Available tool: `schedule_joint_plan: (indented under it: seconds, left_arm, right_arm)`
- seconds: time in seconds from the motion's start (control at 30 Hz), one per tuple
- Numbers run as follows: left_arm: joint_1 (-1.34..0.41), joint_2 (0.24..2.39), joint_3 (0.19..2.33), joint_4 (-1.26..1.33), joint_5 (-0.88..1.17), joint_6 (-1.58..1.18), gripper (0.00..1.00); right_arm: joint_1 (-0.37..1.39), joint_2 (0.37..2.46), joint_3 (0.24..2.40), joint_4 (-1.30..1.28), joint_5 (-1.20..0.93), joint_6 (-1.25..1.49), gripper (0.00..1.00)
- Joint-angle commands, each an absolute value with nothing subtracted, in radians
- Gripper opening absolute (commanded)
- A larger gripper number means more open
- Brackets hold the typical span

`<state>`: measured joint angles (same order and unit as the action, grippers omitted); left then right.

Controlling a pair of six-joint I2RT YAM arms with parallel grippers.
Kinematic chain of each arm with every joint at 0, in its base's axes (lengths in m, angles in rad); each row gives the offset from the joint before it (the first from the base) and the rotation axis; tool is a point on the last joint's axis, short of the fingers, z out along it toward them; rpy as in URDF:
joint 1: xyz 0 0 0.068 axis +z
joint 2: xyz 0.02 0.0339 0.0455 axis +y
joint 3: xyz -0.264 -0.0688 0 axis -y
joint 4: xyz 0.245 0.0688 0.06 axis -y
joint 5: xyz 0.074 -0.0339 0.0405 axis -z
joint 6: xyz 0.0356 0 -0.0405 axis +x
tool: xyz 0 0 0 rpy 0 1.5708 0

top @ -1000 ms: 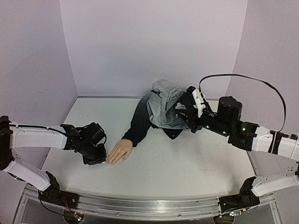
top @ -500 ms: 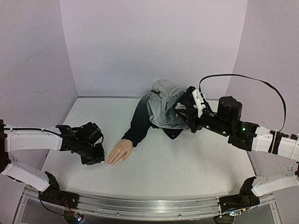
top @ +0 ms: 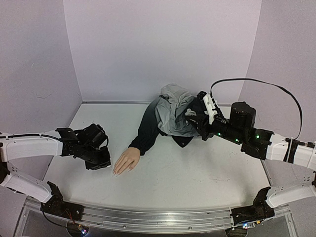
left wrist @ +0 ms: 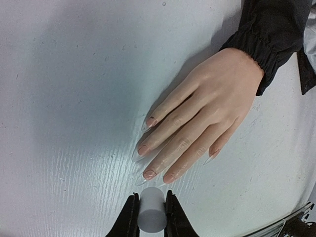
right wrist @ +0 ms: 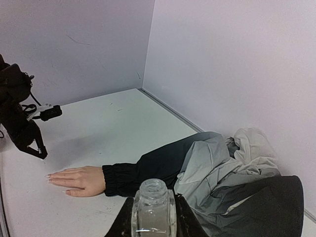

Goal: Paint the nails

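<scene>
The flesh-coloured mannequin hand [top: 126,160] lies palm down on the table, its dark sleeve [top: 145,131] running back to a bundled jacket. In the left wrist view the hand [left wrist: 207,113] shows long, clear, pointed nails [left wrist: 143,149] on its fingertips. My left gripper [left wrist: 151,196] is shut on a small white cylinder [left wrist: 151,212], just short of the middle fingertips and not touching them. It sits left of the hand in the top view [top: 102,165]. My right gripper [right wrist: 153,200] is shut on an open clear glass bottle [right wrist: 153,210], held above the jacket [top: 193,118].
A grey and black jacket [top: 173,116] is heaped at the back centre of the table. Pale walls close in the table at the back and on both sides. A metal rail [top: 148,219] runs along the near edge. My left arm [right wrist: 19,123] shows in the right wrist view.
My left gripper has drawn back to the left, a little away from the hand's fingertips, still holding the white cylinder. The right arm and bottle have not moved.
</scene>
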<state>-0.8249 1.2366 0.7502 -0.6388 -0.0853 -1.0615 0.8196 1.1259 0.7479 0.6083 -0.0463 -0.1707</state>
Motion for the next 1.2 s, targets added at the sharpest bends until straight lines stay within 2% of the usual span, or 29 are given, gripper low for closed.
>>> schedule_joint_plan:
  seconds: [0.0, 1.17]
  left_arm:
    - [-0.826, 1.271, 0.806, -0.6, -0.101, -1.031, 0.0]
    - [-0.825, 1.329, 0.748, -0.555, -0.069, -1.057, 0.0]
  right_arm:
    - [0.822, 1.114, 0.752, 0.691, -0.056, -0.166, 0.0]
    - [0.823, 1.114, 0.752, 0.691, -0.054, -0.169, 0.0]
